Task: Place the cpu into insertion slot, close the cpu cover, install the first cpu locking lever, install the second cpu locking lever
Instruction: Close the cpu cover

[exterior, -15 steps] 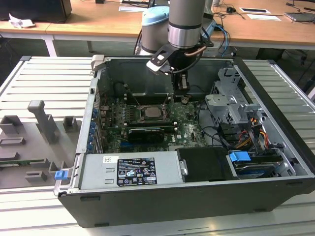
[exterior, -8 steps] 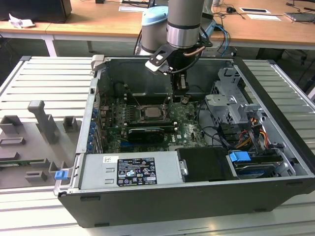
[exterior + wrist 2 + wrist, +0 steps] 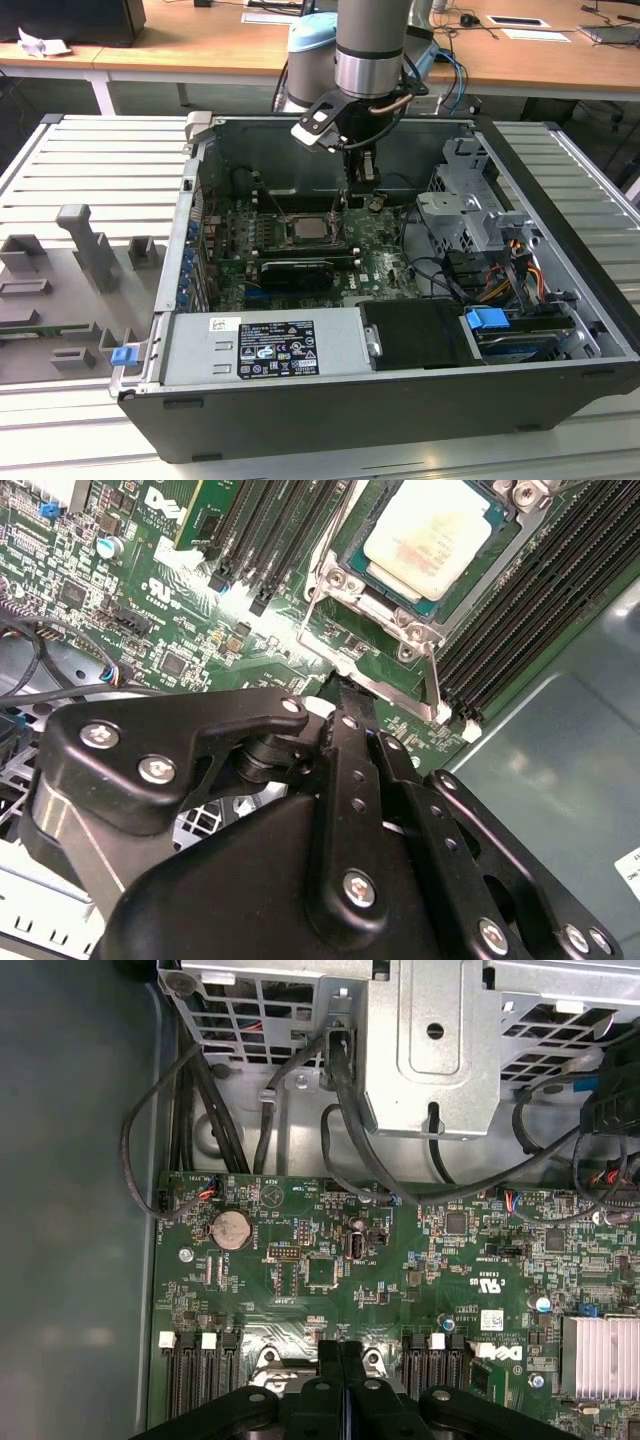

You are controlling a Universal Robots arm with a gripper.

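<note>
The chip [image 3: 432, 535] sits in the socket [image 3: 508, 542] with the cover [image 3: 345, 580] open beside it. The gripper [image 3: 345, 695], fingers pressed together and holding nothing, stands at the cover. The cover stage appears to be in hand. Latching likely calls for steady downward pressure.

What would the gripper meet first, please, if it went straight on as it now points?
Probably the open silver cpu cover beside the cpu, just ahead of the shut gripper; depth is unclear.
</note>
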